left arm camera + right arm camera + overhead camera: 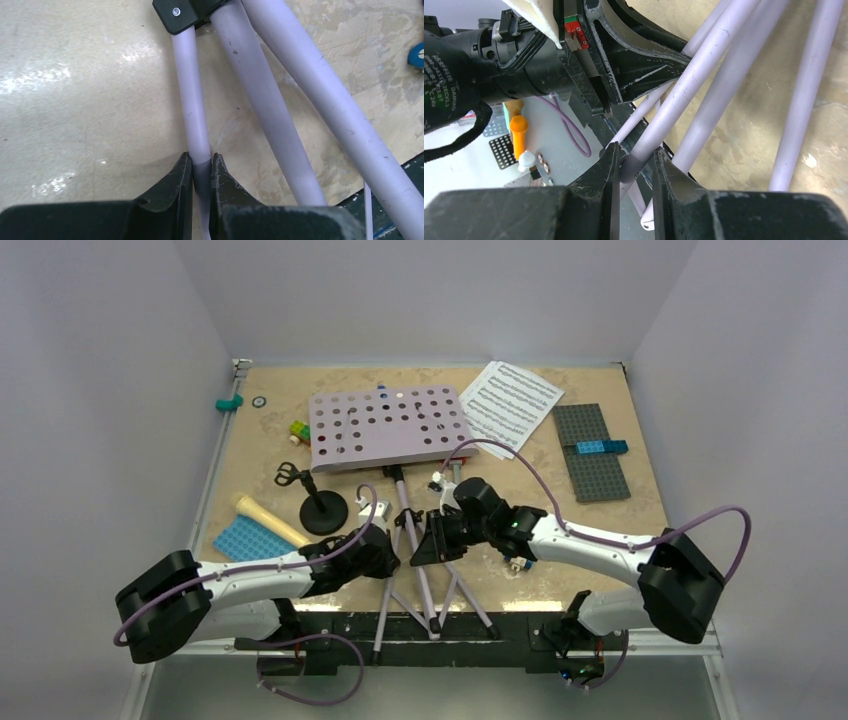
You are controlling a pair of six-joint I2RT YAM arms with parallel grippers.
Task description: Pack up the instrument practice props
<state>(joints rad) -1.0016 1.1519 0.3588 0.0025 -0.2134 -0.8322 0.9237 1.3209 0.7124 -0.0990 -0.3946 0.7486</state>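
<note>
The lilac perforated music stand [385, 428] lies flat on the table, its pole and tripod legs [418, 570] pointing at the near edge. My left gripper [388, 545] [201, 162] is shut on a thin lilac leg [192, 90]. My right gripper [430, 545] [636, 155] is closed around another lilac tube [704, 70] of the same stand, facing the left gripper. The cream microphone [268, 520] and the black round-base mic stand [322, 510] lie left of the legs. White sheet-music pages [510, 402] rest at the back, right of the perforated plate.
A blue studded plate [245, 538] lies under the microphone's near end. A grey studded plate [592, 452] with a blue brick [601, 447] sits at the right. Coloured bricks [298, 430] and a teal piece [230, 402] are at the back left. The tripod feet overhang the near table edge.
</note>
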